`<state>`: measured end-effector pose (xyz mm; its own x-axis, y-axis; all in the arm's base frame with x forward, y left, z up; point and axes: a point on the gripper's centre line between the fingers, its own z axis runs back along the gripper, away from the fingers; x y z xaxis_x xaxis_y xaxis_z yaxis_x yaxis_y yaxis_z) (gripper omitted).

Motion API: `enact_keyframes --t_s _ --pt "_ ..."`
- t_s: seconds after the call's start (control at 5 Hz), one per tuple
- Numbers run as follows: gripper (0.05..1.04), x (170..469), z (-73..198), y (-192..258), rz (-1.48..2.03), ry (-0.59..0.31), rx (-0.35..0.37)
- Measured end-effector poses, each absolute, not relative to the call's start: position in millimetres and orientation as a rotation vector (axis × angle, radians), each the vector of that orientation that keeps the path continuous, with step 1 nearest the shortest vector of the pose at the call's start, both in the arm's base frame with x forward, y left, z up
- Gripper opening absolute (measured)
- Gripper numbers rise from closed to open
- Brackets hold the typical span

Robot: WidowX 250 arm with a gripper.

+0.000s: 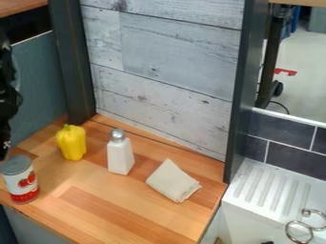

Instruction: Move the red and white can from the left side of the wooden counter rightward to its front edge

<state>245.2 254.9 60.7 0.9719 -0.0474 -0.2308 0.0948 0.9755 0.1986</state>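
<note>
The black gripper hangs at the far left edge, partly cut off, above and behind a can with a grey lid and tomatoes on its label. The can stands upright at the wooden counter's left front edge. To its right and further back is a yellow bell pepper, standing on end. A white square shaker with a silver top stands upright right of the pepper. A folded cream cloth lies flat on the counter, right of the shaker.
A whitewashed plank panel between dark posts rises behind the counter. On the right are a white sink with a ridged drainboard, a curled metal piece and dark tiles. A grey-green panel stands at the left.
</note>
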Motion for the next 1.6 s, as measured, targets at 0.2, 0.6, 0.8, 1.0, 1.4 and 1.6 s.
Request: enact_keyframes --t_s 0.2,0.6,0.8,1.0,1.4,1.6 --pt "1.001 242.2 58.6 250.8 -0.080 0.247 0.186" --pt "1.001 239.9 32.6 207.4 -0.148 0.284 0.096" --pt "1.001 245.2 27.8 168.3 -0.199 0.251 0.022" --pt "1.001 254.2 28.2 126.1 -0.286 0.202 -0.030" --pt "1.001 261.9 34.7 88.1 -0.312 0.154 -0.126" --pt "1.001 262.4 39.2 88.6 -0.249 0.171 -0.128"
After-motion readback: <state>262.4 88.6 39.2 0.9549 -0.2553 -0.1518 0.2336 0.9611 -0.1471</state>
